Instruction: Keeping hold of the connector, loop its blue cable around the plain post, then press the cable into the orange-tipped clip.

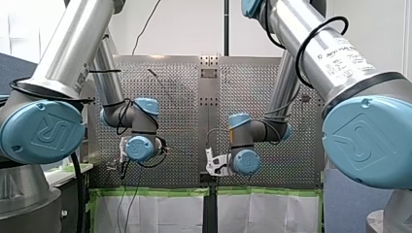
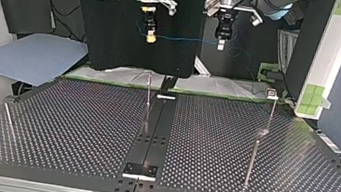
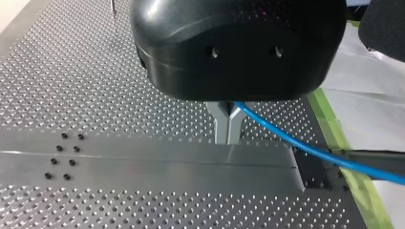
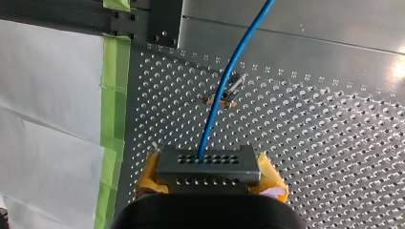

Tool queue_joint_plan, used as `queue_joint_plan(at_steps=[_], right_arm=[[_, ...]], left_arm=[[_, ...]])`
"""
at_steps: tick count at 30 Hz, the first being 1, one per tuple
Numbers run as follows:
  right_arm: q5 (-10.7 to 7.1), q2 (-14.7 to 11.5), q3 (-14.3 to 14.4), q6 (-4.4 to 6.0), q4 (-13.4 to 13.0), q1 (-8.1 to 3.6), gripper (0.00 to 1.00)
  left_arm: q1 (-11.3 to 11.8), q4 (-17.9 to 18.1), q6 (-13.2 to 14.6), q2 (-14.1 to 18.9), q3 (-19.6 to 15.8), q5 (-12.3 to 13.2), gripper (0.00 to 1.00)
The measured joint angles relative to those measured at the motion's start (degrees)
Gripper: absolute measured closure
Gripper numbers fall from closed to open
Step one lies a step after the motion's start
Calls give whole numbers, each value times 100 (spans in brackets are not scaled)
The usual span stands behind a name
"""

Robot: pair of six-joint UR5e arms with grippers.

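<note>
Both grippers hang high above the far end of the perforated table (image 2: 78,128). My right gripper (image 4: 210,179), with yellow pads, is shut on a grey metal connector (image 4: 208,164). The blue cable (image 4: 229,71) leaves the connector's face and runs ahead, passing over the orange-tipped clip (image 4: 224,98) standing on the table below. In the top view the blue cable (image 2: 186,39) stretches nearly level from my right gripper (image 2: 150,36) to my left gripper (image 2: 220,44). My left gripper (image 3: 228,129) has its metal fingers shut on the blue cable (image 3: 310,150), which trails off to one side.
A dark centre rail (image 2: 155,134) runs down the table. Thin upright posts stand beside the rail (image 2: 148,98), at the top view's right (image 2: 251,163) (image 2: 272,110) and at its left edge (image 2: 8,118). Green tape and white sheeting (image 2: 111,73) line the far edge.
</note>
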Motion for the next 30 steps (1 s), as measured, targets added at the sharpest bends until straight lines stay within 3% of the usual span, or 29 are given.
queue_joint_plan(at_steps=[4, 8, 16, 20, 26, 30], right_arm=[[96, -122, -120, 64, 122, 6, 100], [118, -316, -315, 239, 317, 15, 100], [-216, -718, -717, 623, 718, -37, 100], [-313, -916, -916, 675, 916, -55, 100], [-365, -1231, -1230, 667, 1230, -105, 100], [-383, -1431, -1430, 665, 1432, -121, 100]], left_arm=[[11, 60, -117, 125, 33, -79, 100], [53, -59, -281, 310, 65, -150, 100], [310, -475, -394, 744, 286, -536, 100], [541, -715, -493, 983, 355, -632, 100], [867, -1048, -652, 1318, 585, -466, 100], [958, -1270, -805, 1537, 797, -432, 100]])
